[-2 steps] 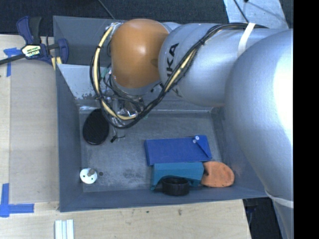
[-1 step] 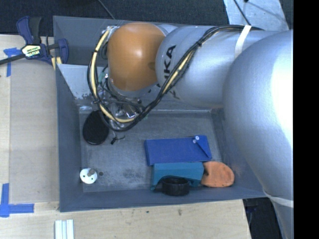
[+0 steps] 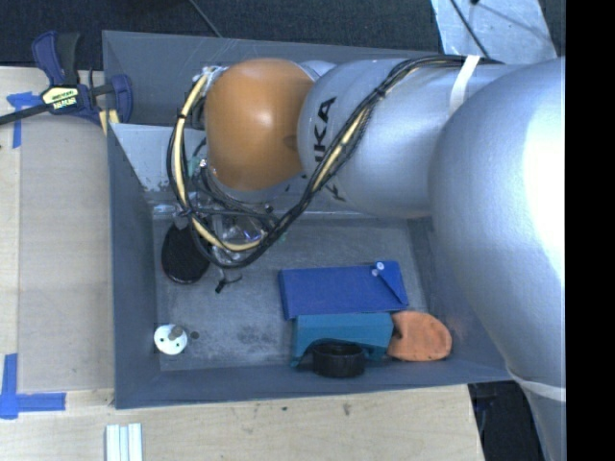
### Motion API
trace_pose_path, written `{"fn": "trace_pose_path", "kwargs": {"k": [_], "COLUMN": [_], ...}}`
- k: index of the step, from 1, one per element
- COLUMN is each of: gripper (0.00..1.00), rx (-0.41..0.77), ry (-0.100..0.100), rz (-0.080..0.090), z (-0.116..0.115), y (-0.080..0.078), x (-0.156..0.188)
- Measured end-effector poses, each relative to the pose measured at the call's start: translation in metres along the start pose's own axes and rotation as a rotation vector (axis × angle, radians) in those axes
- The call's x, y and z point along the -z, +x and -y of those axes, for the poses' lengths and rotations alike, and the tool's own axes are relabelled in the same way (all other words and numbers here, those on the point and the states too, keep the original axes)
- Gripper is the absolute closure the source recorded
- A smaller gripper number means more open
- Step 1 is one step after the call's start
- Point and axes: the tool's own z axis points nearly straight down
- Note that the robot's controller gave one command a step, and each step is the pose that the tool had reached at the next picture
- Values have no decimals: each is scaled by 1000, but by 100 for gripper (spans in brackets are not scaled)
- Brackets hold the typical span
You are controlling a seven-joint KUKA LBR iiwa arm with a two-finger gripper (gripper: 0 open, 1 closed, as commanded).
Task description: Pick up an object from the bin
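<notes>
Tool [image 3: 226, 241], under the arm's orange cover [image 3: 252, 123], hangs at the bin's [image 3: 133, 296] rear left, just beside a black oval lump [image 3: 183, 255]. Open or closed, I cannot tell. Best to centre over that lump before closing.

A black oval thing [image 3: 183, 255] lies flat on the floor of the bin [image 3: 130, 286], well to the left of the blue flat box [image 3: 338, 291] and slightly above it. A small white round piece [image 3: 170, 339] sits below and far left of the box. A teal block [image 3: 341, 331] touches the box's lower edge, a black ring [image 3: 336, 360] lies against the block, and an orange rounded lump [image 3: 421, 337] is at the box's lower right corner.
</notes>
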Motion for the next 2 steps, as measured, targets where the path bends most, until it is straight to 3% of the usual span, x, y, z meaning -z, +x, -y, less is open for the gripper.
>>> {"fn": "trace_pose_path", "kwargs": {"k": [2], "gripper": [0], "rx": [-26], "ry": [1], "rz": [12], "z": [-8], "y": [-9], "x": [-48]}}
